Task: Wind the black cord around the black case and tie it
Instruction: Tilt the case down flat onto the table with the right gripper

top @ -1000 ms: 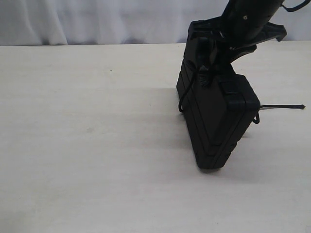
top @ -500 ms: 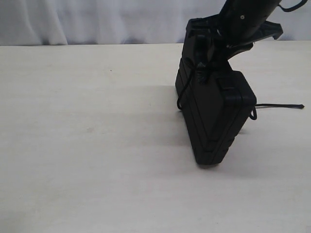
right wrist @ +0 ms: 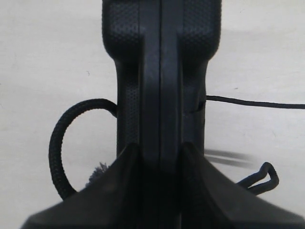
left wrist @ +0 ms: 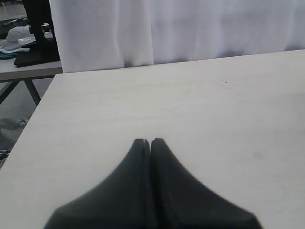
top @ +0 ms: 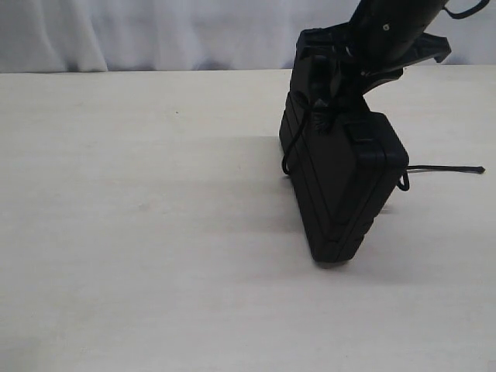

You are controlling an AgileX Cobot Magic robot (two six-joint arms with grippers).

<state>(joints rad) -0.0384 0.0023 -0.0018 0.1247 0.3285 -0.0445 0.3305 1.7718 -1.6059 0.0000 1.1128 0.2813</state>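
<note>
My left pincer (left wrist: 150, 143) is clenched with nothing in it, above the bare pale surface (top: 139, 232). Right of centre, the black case (top: 341, 186) is up on end and leaning. Its lid is closed, so I cannot see inside. My right pincer (right wrist: 159, 148) grasps a narrow part at its upper end, one finger on each side. The black cord (top: 286, 159) loops off the case's left side, and its thin tail lies along the surface to the right. A white curtain (top: 155, 35) hangs behind.

Bright, even light on the pale desk (top: 155, 232), with a faint soft shadow beside the dark, low-detail black case (top: 341, 186).
</note>
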